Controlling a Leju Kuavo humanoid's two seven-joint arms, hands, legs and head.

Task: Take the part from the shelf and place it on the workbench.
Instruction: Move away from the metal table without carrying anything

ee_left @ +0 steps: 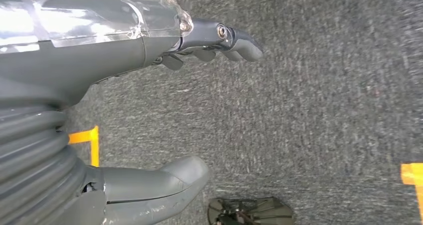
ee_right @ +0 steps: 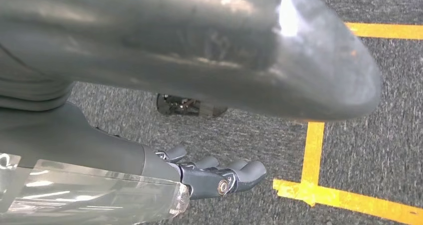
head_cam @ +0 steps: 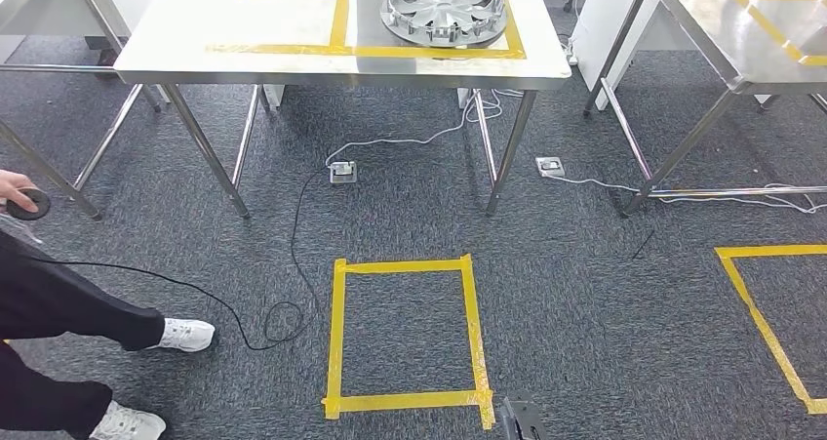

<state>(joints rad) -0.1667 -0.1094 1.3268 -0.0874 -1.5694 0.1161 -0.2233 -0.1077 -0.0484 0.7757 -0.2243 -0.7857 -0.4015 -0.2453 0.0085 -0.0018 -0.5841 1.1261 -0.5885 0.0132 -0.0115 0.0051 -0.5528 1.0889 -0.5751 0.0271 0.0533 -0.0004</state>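
A silver round part shaped like a wheel cover [head_cam: 444, 9] lies on the steel workbench [head_cam: 195, 20], inside a rectangle of yellow tape at the bench's front right. My left hand [ee_left: 100, 50] hangs over the grey carpet, thumb and fingers [ee_left: 234, 43] apart, holding nothing. My right hand [ee_right: 100, 155] also hangs over the carpet beside yellow floor tape, its fingers [ee_right: 234, 175] stretched out and apart from the thumb, with nothing in it.
A yellow tape square [head_cam: 405, 333] marks the carpet in front of the bench. Cables and a floor socket [head_cam: 342, 172] lie under it. A second steel table [head_cam: 741, 20] stands to the right. A person [head_cam: 59, 303] in dark trousers stands at the left, holding a small black round object [head_cam: 24, 204].
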